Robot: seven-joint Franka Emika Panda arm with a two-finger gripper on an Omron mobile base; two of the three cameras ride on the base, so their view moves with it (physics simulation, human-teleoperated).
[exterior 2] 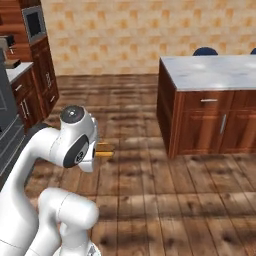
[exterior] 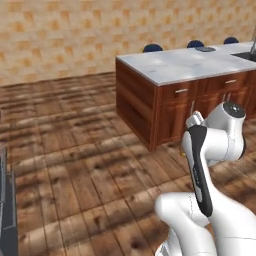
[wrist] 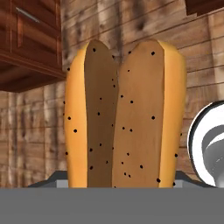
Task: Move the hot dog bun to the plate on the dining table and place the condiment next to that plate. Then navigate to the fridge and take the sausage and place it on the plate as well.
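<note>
The hot dog bun (wrist: 124, 118), tan-orange with a lengthwise split, stands close up in the hand view, and my gripper (wrist: 119, 181) is shut on its lower end. In the right base view one end of the bun (exterior 2: 105, 150) sticks out from behind my arm's wrist, above the wooden floor. The dining table (exterior: 185, 64), a marble-topped island on a wood base, stands ahead to the right, some way off. A small dark plate (exterior: 205, 49) lies on its far side. The condiment, the fridge and the sausage are out of view.
Blue stools (exterior: 152, 48) line the island's far side, and a dark sink (exterior: 246, 55) is set in its right end. Open wooden floor (exterior: 85, 150) lies between me and the island. Wood cabinets with a counter (exterior 2: 30, 85) and a grey appliance (exterior 2: 7, 120) stand at the left.
</note>
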